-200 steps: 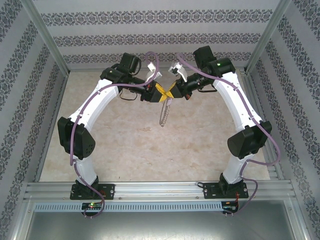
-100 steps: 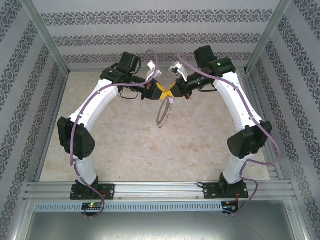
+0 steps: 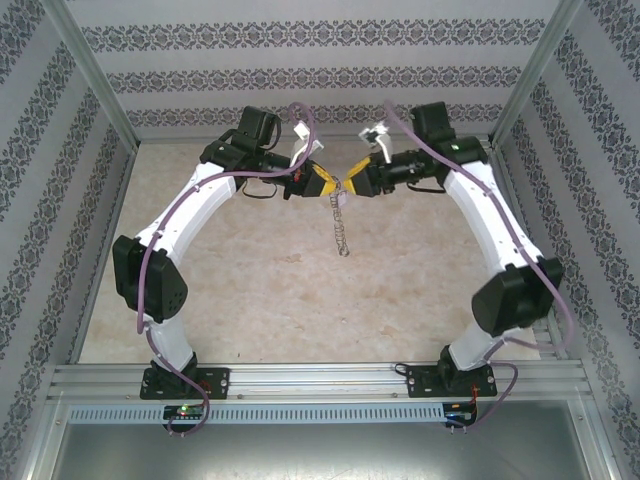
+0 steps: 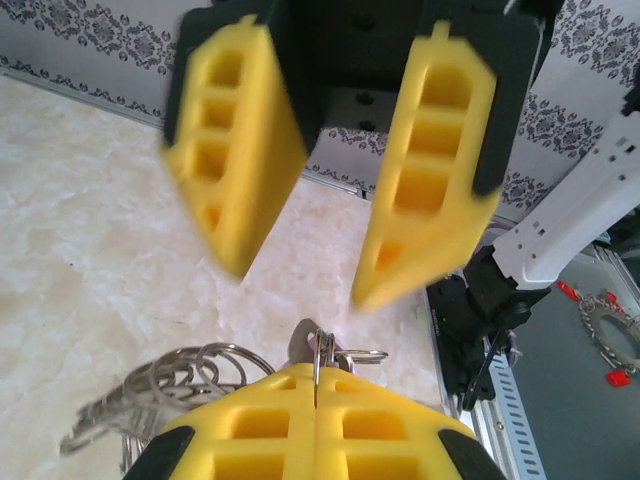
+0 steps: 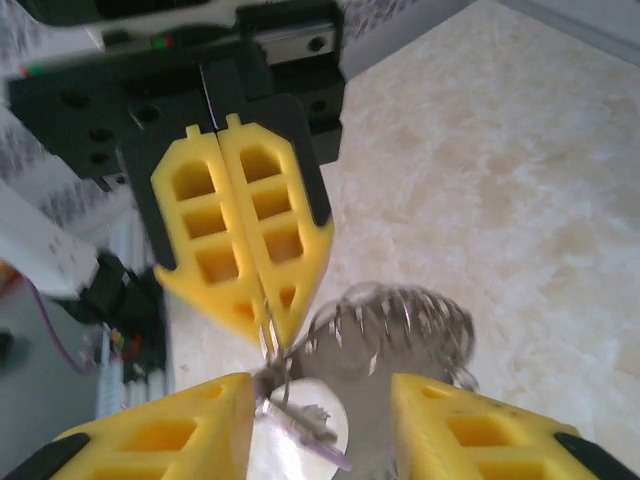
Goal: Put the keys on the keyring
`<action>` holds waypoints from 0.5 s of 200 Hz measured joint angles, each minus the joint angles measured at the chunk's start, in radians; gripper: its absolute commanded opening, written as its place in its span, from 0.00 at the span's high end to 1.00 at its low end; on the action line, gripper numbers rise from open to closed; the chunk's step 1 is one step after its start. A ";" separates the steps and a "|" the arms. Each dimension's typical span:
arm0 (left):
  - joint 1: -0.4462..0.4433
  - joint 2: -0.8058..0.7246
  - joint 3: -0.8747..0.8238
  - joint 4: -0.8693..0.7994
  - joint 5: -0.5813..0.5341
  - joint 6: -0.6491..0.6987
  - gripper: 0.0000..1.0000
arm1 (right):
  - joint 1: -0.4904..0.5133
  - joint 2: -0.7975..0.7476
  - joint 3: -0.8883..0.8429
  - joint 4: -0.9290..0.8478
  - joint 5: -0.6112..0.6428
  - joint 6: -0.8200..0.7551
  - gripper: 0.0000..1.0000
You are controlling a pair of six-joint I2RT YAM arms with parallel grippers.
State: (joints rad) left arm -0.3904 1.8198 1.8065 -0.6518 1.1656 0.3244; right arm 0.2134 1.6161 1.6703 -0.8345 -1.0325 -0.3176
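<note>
Keyring [image 3: 342,226] dangling, pinched between left fingers [image 4: 262,440]

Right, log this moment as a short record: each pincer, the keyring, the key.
left pincer: shut, pinching the wire of the keyring
right pincer: open, tip to tip with the left pincer, fingers either side of the key
keyring: hangs down from the left pincer over the table, silvery pieces dangling
key: pale lilac head, close to the ring at the pinch point; cannot tell whether it is threaded on
</note>
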 measured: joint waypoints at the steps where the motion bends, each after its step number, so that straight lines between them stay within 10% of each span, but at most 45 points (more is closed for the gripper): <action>1: 0.000 0.000 -0.001 0.002 0.000 -0.001 1.00 | -0.005 -0.010 -0.014 0.010 -0.004 0.012 0.55; 100: 0.000 -0.005 -0.011 0.055 0.006 -0.030 1.00 | -0.039 -0.106 -0.353 0.505 -0.228 0.341 0.49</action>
State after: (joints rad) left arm -0.3904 1.8145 1.7954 -0.5972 1.1717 0.2943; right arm 0.1741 1.5101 1.3170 -0.3298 -1.2602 0.0238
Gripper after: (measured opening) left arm 0.048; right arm 0.513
